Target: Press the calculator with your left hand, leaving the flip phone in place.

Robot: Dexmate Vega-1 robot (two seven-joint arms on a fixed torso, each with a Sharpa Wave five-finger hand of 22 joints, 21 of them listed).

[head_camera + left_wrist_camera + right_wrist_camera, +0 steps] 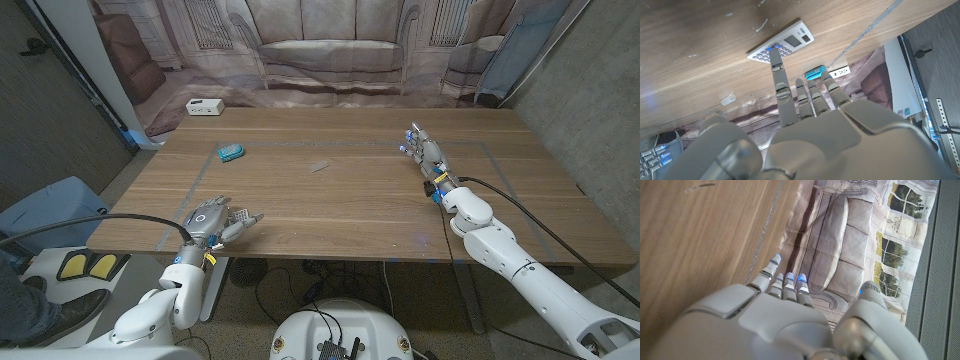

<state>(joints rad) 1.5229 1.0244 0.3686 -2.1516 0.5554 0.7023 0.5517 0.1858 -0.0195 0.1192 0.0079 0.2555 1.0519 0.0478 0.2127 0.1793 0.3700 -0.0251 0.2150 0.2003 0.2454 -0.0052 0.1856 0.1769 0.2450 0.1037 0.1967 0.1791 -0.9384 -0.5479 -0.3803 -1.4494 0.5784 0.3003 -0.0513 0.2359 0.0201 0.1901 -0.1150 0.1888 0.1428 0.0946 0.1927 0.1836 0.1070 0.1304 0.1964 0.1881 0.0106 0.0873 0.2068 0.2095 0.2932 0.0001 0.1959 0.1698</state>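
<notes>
Calculator: white body, grey keys, small display. It lay flat on the wooden table, near the front edge on the robot's left side. In the head view the left hand's fingers covered most of it.

Left hand: one finger was stretched out ahead of the rest, and its blue-lit tip sat on the key block at the calculator's near end. The other fingers were bent back, side by side and short of the calculator. The hand gripped nothing. In the head view the left hand sat at the table's front-left edge with its fingers pointing inward along the table.

Flip phone: teal, lying on the left half of the table, farther back and well apart from the left hand. It also showed in the left wrist view, beyond the calculator.

Small grey object: near the table's middle. Could not tell what it was.

White power strip: at the far-left corner.

Right hand: on the right half of the table, well apart from the calculator. Its fingers were straight and close together, the thumb stood off to one side, and it held nothing.

Printed sofa backdrop: behind the table.
</notes>
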